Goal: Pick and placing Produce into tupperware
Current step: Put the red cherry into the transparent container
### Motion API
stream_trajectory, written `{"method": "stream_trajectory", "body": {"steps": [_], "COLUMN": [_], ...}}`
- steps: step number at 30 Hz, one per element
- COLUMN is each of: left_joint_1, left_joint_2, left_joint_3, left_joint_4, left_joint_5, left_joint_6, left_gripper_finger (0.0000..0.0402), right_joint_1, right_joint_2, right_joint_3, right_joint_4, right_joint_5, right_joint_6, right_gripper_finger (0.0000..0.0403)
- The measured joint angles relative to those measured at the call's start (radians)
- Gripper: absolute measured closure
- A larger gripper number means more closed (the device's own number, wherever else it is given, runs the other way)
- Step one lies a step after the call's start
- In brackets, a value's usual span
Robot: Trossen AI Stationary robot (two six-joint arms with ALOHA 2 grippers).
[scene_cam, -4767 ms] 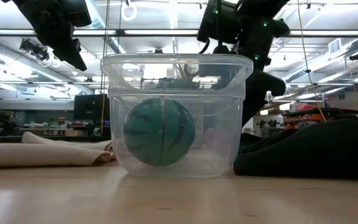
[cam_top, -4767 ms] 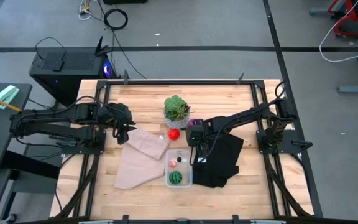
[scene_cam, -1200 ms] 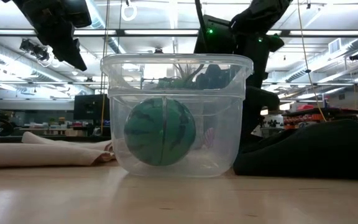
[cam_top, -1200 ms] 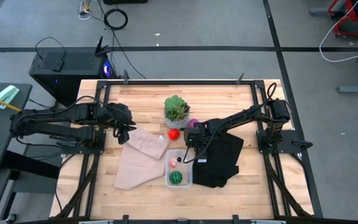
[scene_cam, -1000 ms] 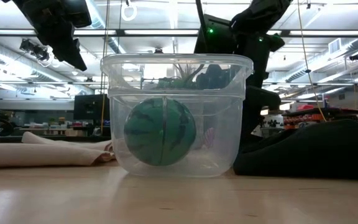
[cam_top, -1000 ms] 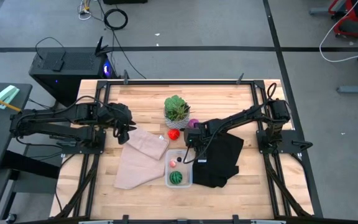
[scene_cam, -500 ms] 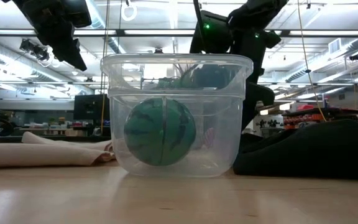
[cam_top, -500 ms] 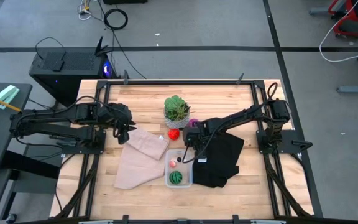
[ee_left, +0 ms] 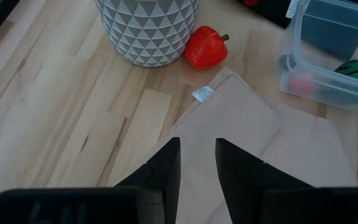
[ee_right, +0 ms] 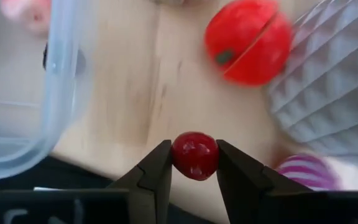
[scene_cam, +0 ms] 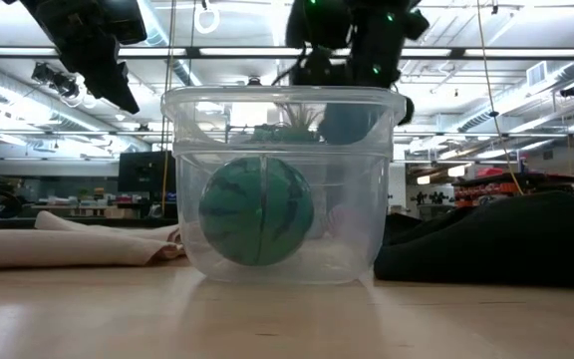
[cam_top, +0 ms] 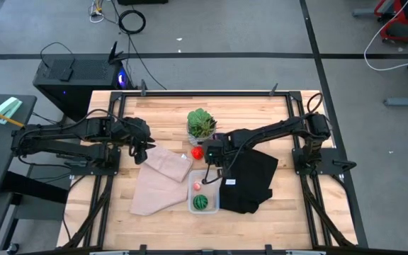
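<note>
The clear tupperware [cam_top: 204, 191] stands near the table's front middle. Inside it are a dark green striped ball [cam_top: 201, 202] and a pink piece [cam_top: 196, 185]. Just beyond its far end my right gripper [cam_top: 211, 157] hangs above the wood, shut on a small dark red piece [ee_right: 194, 155]. A red piece [ee_right: 247, 40] and a magenta striped ball [ee_right: 303, 171] lie on the wood by the plant's pot [ee_right: 334, 81]. Over the tan cloth [ee_left: 241, 143] at the left, my left gripper [ee_left: 197, 162] stays open with nothing between its fingers. My right gripper pinches the small dark red piece by its two opposite sides [ee_right: 178, 155] between its fingertips. The fingers come from above, pointing steeply down. The piece is lifted clear of the wood, beside the tupperware's rim [ee_right: 61, 74].
A spiky green plant [cam_top: 201, 124] in a white patterned pot stands at the far middle. A black cloth [cam_top: 250, 180] lies right of the tupperware, and the tan cloth [cam_top: 163, 177] lies left of it. Bare wood shows along the far and near edges.
My right gripper has risen from behind the tupperware and shifted a little toward the table's left edge. The left arm has kept still.
</note>
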Motion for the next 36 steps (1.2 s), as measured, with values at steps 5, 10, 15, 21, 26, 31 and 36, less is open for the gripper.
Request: {"method": "stream_trajectory", "body": {"steps": [5, 10, 15, 21, 26, 31, 36], "left_joint_1": [0.0, 0.0, 0.0, 0.0, 0.0, 0.0, 0.0], "left_joint_2": [0.0, 0.0, 0.0, 0.0, 0.0, 0.0, 0.0], "left_joint_3": [0.0, 0.0, 0.0, 0.0, 0.0, 0.0, 0.0], "left_joint_4": [0.0, 0.0, 0.0, 0.0, 0.0, 0.0, -0.001], "left_joint_5": [0.0, 0.0, 0.0, 0.0, 0.0, 0.0, 0.0], "left_joint_6": [0.0, 0.0, 0.0, 0.01, 0.012, 0.024, 0.025], "left_gripper_finger": [0.0294, 0.0294, 0.0294, 0.0294, 0.0294, 0.0294, 0.0294], "right_joint_1": [0.001, 0.037, 0.107, 0.154, 0.164, 0.207, 0.232], "right_joint_2": [0.0, 0.0, -0.001, -0.002, -0.002, -0.002, -0.002], "right_joint_3": [0.086, 0.189, 0.278, 0.289, 0.252, 0.226, 0.209], "right_joint_4": [-0.055, -0.083, -0.08, -0.086, -0.081, -0.077, -0.068], "right_joint_5": [0.013, -0.035, -0.12, -0.126, -0.161, -0.199, -0.14], "right_joint_6": [-0.013, -0.004, -0.01, -0.043, -0.116, -0.255, -0.321], "right_gripper_finger": [0.0282, 0.0281, 0.0283, 0.0281, 0.0283, 0.0282, 0.0281]}}
